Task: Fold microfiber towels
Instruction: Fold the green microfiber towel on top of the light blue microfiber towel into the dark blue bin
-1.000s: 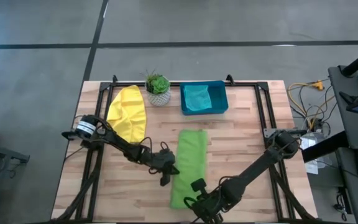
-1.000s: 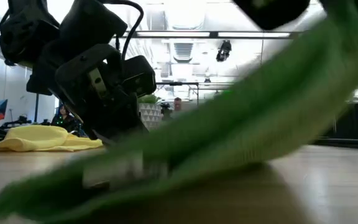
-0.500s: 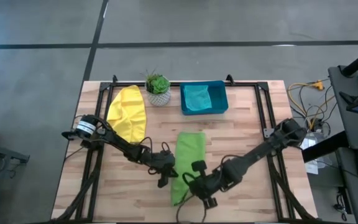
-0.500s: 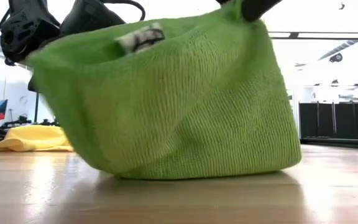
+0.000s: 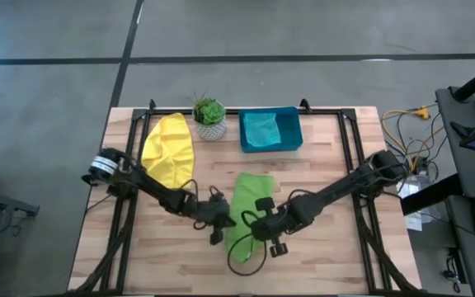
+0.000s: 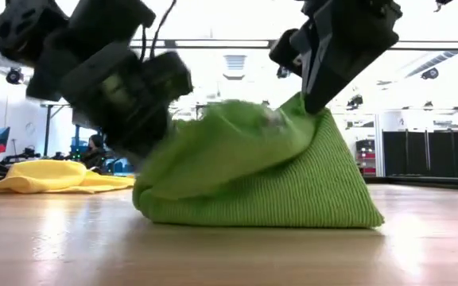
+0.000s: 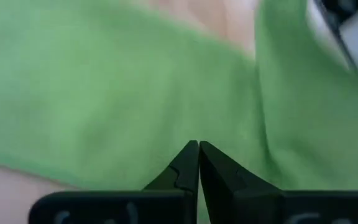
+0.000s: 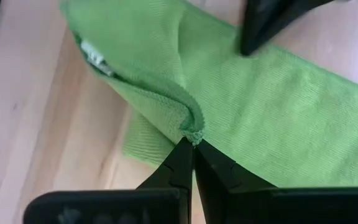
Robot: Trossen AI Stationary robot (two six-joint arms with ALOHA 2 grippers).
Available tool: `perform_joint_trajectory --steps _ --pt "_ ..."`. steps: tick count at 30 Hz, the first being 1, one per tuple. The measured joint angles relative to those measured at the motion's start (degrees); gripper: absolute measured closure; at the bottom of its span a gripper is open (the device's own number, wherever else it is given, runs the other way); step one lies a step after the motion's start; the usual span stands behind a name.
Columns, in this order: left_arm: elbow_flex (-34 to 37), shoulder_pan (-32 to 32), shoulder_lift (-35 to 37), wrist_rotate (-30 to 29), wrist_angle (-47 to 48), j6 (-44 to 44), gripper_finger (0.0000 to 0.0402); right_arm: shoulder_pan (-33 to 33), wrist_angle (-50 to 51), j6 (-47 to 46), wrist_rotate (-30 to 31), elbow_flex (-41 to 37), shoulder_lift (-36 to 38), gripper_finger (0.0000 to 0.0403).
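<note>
A light green microfiber towel (image 5: 250, 196) lies along the middle of the table. Its near end is raised and doubled back over the rest (image 6: 293, 195). My left gripper (image 5: 223, 224) is shut at the raised end's left corner. My right gripper (image 5: 256, 228) is shut on its right corner. A yellow towel (image 5: 169, 148) lies crumpled at the far left. A teal towel (image 5: 261, 129) sits folded inside the blue tray (image 5: 291, 132) at the far edge. My left gripper (image 7: 197, 144) is shut against the raised green cloth (image 7: 166, 106), slanting down from the table's left. Its own fingertips hide the pinch. In the low view the cloth's left top (image 6: 173, 151) rises to it, clear of the table. My right gripper (image 8: 193, 142) pinches the towel's hemmed corner (image 8: 195, 132) between its two fingertips, coming from above and slanting down. The folded-over flap hangs slack from that corner (image 6: 296, 103), and the towel's lower layer lies on the table.
A small potted plant (image 5: 209, 115) stands at the far edge between the yellow towel and the tray. Black frame rails (image 5: 349, 148) run along the table's left and right sides. Bare wood (image 5: 320, 247) lies near the front edge.
Both grippers, shut all the while, have carried the green towel's near end up and toward the table's far edge. The right one has travelled farther. The near end has lifted off the wood and folded back over the far part, which has stayed flat on the table.
</note>
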State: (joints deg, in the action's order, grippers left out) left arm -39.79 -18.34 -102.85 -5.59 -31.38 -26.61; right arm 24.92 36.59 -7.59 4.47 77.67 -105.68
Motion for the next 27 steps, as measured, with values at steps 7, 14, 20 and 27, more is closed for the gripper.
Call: perform_joint_trajectory --steps 7,14,20,27 --pt "-0.30 4.10 3.80 -7.73 0.05 -0.02 0.0402 -2.63 -5.44 1.59 -1.88 -8.36 6.85 0.0394" --pt "-2.89 7.83 -2.76 -2.43 2.99 -3.05 0.0402 -6.32 -9.10 1.80 -2.48 -16.26 14.04 0.0394" --pt "-4.90 7.79 -6.44 0.69 1.77 -3.29 0.0402 -10.35 -11.12 2.31 -5.15 -20.06 16.68 0.0394" --pt "-6.46 7.85 -6.86 0.97 2.61 -3.04 0.0402 -15.50 -12.06 5.36 -6.80 -20.75 16.11 0.0394"
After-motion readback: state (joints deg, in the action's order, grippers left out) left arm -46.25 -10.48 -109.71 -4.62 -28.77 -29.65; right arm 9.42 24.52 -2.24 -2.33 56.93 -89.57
